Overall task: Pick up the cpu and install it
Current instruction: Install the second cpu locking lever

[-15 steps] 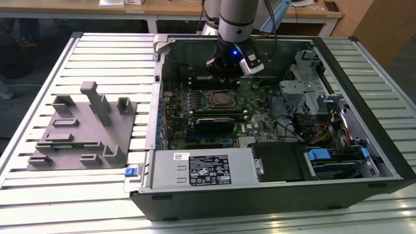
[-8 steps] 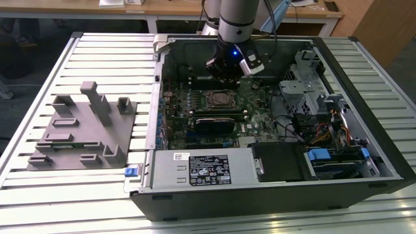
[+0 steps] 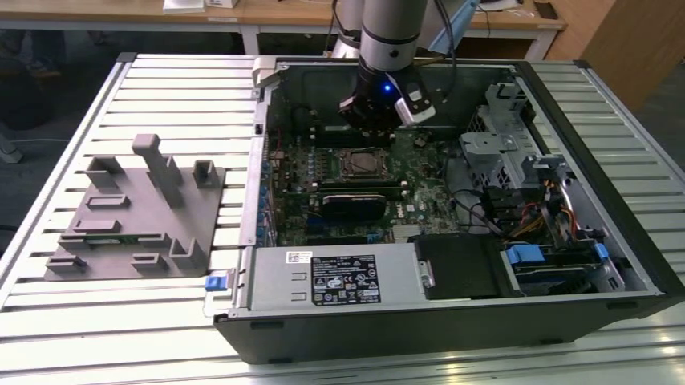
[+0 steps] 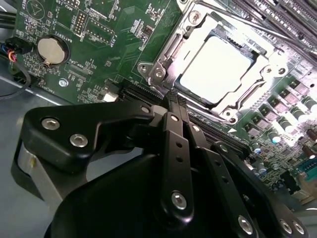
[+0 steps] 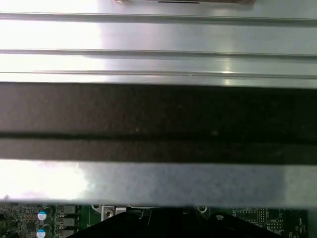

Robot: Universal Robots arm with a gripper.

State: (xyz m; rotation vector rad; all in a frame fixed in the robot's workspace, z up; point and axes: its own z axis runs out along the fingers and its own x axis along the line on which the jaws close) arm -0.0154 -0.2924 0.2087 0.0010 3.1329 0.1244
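Where the second wrist view looks down on the motherboard, the cpu is seen as a flat square chip with a pale, brightly lit silver-white top, seated inside the metal-rimmed socket frame and lying level with it. In the exterior view the same chip is found near the middle of the board inside the open computer case, which is laid on its side on the slatted table. The gripper is seen with its black fingers pressed together at the tips, nothing being pinched between them; it is held just beside the socket, apart from the chip. In the exterior view the gripper is positioned over the board just beyond the socket. A grey plastic fixture is set on the table towards the exterior view's left, well apart from the case.
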